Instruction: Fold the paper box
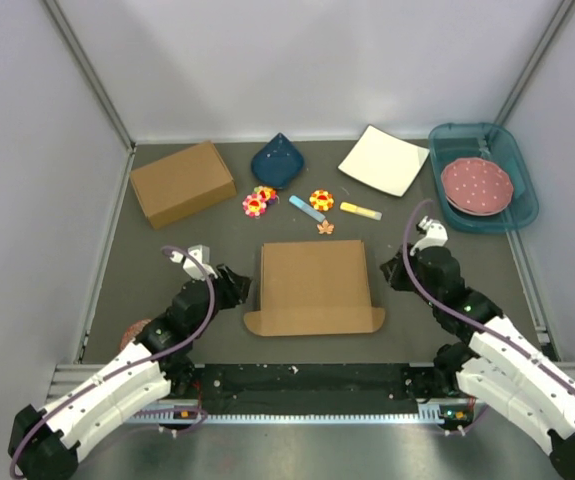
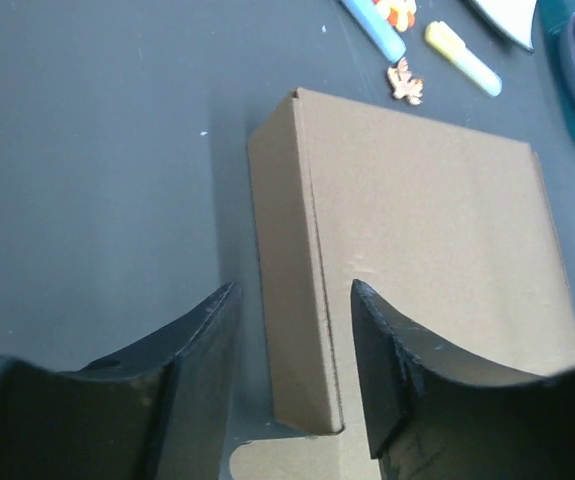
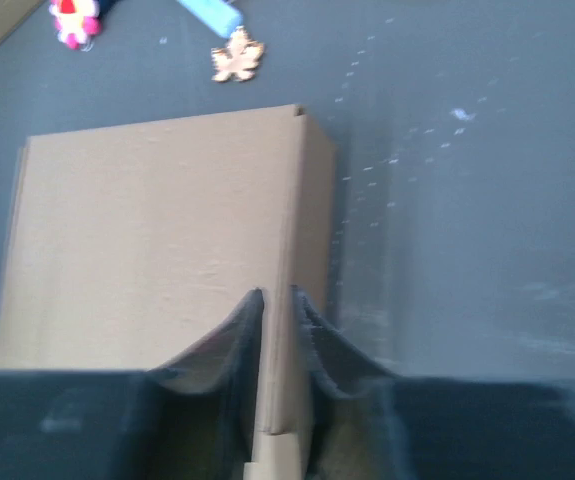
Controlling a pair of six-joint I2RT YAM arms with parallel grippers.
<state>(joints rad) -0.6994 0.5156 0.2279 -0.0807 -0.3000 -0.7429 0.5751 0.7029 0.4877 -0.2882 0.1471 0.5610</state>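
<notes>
The paper box (image 1: 312, 285) lies in the middle of the mat as a shallow brown cardboard box, lid down, with a rounded flap sticking out flat at its near edge. My left gripper (image 1: 242, 285) is at its left side. In the left wrist view the paper box (image 2: 427, 250) has its left wall between the jaws of my left gripper (image 2: 294, 285), which stands open with space on both sides. My right gripper (image 1: 392, 272) is at the right side. In the right wrist view my right gripper (image 3: 275, 292) is nearly shut on nothing, just off the right wall of the paper box (image 3: 157, 240).
A deeper brown box (image 1: 182, 182) stands at the back left. Behind the paper box lie a blue dish (image 1: 277, 160), flower toys (image 1: 257, 203), a blue marker (image 1: 307, 208), a yellow marker (image 1: 361, 210) and a leaf piece (image 1: 325, 227). A white plate (image 1: 384, 160) and a teal tray (image 1: 523, 190) sit at the back right.
</notes>
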